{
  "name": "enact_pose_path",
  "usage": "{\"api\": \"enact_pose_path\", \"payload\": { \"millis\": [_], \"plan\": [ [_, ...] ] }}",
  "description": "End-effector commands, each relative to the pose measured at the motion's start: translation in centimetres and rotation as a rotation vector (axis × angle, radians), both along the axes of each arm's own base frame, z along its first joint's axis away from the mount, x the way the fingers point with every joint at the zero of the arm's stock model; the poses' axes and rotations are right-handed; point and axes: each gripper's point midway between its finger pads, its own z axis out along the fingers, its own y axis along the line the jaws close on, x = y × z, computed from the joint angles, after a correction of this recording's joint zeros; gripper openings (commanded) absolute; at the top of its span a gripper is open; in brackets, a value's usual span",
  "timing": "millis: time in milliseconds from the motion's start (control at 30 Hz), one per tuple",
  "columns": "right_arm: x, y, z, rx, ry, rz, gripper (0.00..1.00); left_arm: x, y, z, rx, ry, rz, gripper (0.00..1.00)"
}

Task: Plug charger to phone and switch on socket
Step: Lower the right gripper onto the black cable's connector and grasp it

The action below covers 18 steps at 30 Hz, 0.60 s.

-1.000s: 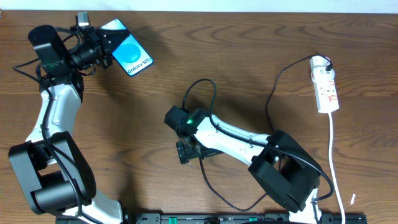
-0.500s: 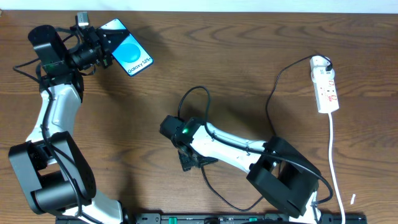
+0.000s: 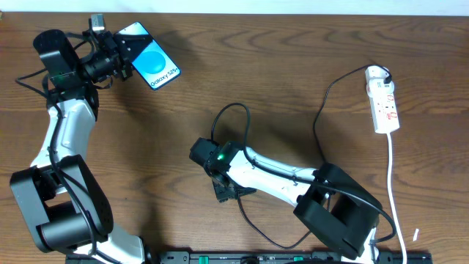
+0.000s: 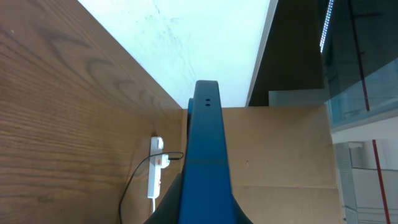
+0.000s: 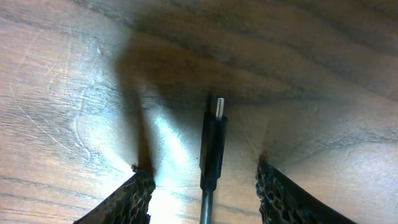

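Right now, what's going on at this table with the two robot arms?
The left gripper is shut on the phone at the far left of the table, screen lit blue. The right gripper is down at the tabletop, open, with the charger plug tip lying flat between its fingers, not yet gripped. The socket lies at the right edge with the black cable running from it. Nothing is plugged into the phone.

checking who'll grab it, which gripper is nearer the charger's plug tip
Right. The right gripper sits open over the charger's plug tip, a finger on each side. The left gripper is far off, holding the phone.
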Motion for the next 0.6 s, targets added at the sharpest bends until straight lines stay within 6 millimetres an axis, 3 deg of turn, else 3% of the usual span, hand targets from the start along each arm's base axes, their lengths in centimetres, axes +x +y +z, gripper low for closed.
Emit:
{"api": "enact_pose_path", "payload": {
  "millis": [0, 367, 567],
  "plan": [
    [1.1, -2.4, -2.9, -0.112, -0.058, -0.019, 0.52, -0.2, -0.1, 2.1, 0.023, -0.068, -0.012, 0.07],
    [2.0, -2.7, -2.9, -0.095, -0.051, -0.036, 0.42, -0.2, -0.1, 2.1, 0.023, -0.068, -0.012, 0.08],
    [1.6, -2.9, -2.9, -0.102, -0.035, -0.03, 0.01, -0.3, -0.2, 2.1, 0.022, -0.068, -0.016, 0.07]
  ]
}}
